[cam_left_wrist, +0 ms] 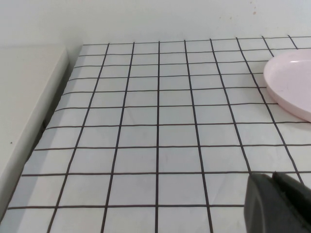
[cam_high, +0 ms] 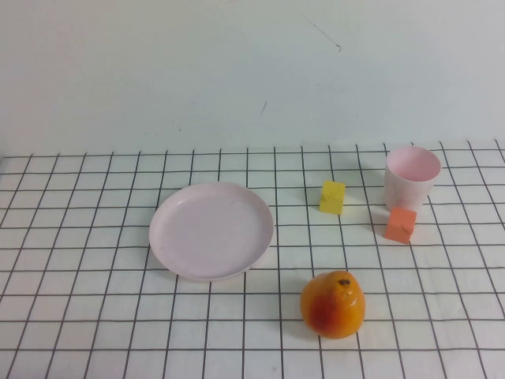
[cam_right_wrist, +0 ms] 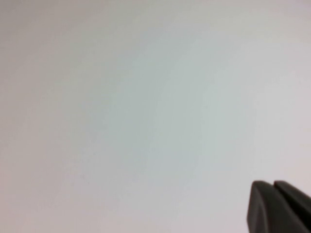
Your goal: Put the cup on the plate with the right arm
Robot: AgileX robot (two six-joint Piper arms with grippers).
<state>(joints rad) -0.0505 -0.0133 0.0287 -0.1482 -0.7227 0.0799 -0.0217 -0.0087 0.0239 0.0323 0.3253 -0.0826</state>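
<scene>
The pale pink cup (cam_high: 412, 177) stands upright at the back right of the gridded table. The round pale pink plate (cam_high: 211, 230) lies left of centre; its edge also shows in the left wrist view (cam_left_wrist: 290, 82). Neither arm shows in the high view. My left gripper (cam_left_wrist: 272, 175) is shut and empty, low over the table to the left of the plate. My right gripper (cam_right_wrist: 273, 183) is shut and empty, facing only a blank pale surface; the cup and plate are out of its view.
A yellow block (cam_high: 332, 197) sits between plate and cup. An orange block (cam_high: 401, 224) stands just in front of the cup. An orange-red fruit (cam_high: 333, 304) lies near the front centre. A white wall backs the table. A pale ledge (cam_left_wrist: 24, 97) borders the table's left side.
</scene>
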